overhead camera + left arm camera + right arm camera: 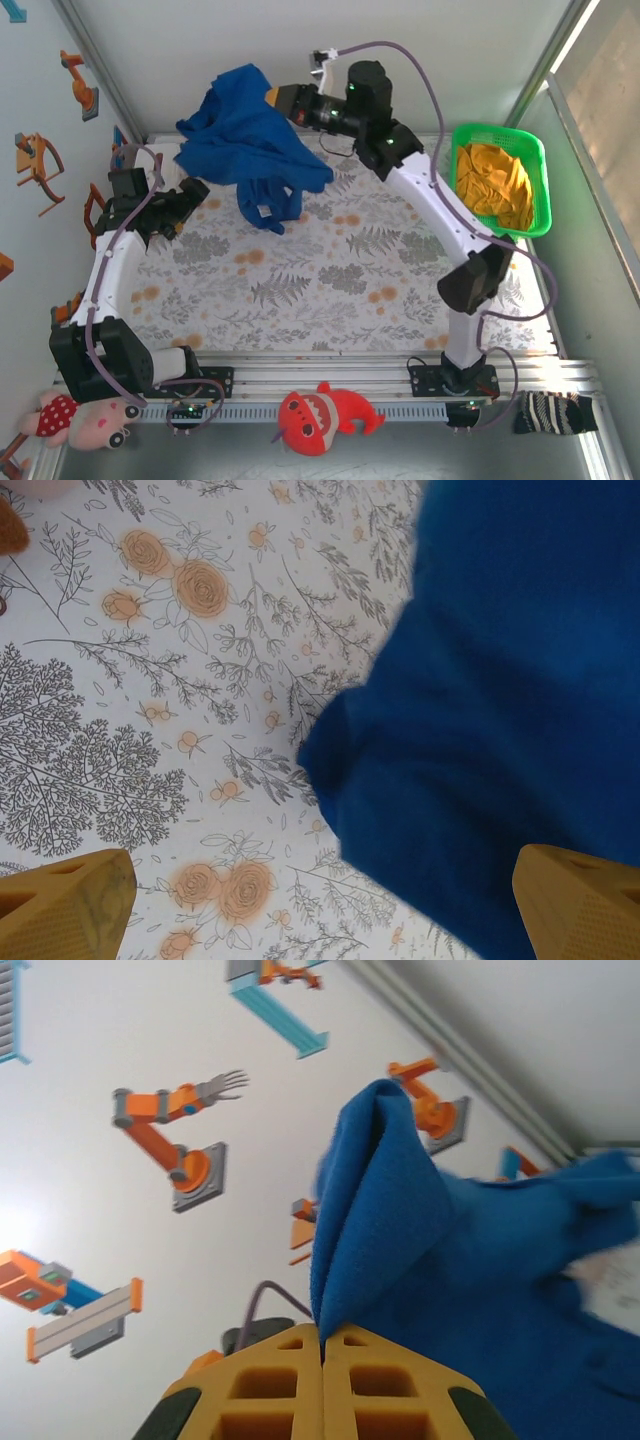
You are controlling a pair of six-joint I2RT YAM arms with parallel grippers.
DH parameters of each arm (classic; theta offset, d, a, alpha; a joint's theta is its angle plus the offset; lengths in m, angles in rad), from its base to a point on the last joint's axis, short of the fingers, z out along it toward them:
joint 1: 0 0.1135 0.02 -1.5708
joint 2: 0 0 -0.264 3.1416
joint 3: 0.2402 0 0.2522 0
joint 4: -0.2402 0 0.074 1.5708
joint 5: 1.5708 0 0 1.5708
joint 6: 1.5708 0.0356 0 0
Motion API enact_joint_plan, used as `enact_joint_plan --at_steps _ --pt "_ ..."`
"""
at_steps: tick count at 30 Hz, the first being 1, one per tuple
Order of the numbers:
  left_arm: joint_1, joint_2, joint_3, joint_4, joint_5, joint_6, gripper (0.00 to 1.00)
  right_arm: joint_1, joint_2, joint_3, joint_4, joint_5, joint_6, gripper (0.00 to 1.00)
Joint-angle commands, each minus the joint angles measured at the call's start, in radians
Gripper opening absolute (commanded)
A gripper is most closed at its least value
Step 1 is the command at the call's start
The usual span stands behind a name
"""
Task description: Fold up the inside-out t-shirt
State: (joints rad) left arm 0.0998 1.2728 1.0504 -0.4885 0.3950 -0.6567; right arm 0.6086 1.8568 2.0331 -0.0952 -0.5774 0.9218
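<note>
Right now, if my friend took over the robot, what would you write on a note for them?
Right gripper: shut on a pinch of the blue t-shirt, holding it up over the far left of the table.
Left gripper: open, holding nothing, beside the hanging cloth.
Done: the shirt is picked up and hangs bunched.
Left: spread it flat, then fold it. No fold shows yet.

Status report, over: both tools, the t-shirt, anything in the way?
Right tool shut on t-shirt, held up over table. Left tool open beside it, holding nothing. Basket apart at right, not in the way.
</note>
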Motion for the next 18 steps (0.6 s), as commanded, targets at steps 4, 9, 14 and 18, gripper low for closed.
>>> enact_joint_plan --at_steps 4,9,14,18 --pt "0.008 0.009 -0.029 0.021 0.037 0.014 0.96 -0.19 -0.259 -0.568 0.233 0.139 0.051 0.0" --pt "0.007 0.022 -0.051 0.037 0.047 0.012 0.96 -0.3 -0.333 -0.857 0.144 0.225 -0.042 0.0" --pt "0.005 0.02 -0.069 0.041 0.05 0.011 0.96 -0.316 -0.333 -0.893 -0.06 0.36 -0.218 0.3" --pt "-0.003 0.02 -0.085 0.05 0.046 0.01 0.96 -0.302 -0.328 -0.876 -0.116 0.377 -0.265 0.43"
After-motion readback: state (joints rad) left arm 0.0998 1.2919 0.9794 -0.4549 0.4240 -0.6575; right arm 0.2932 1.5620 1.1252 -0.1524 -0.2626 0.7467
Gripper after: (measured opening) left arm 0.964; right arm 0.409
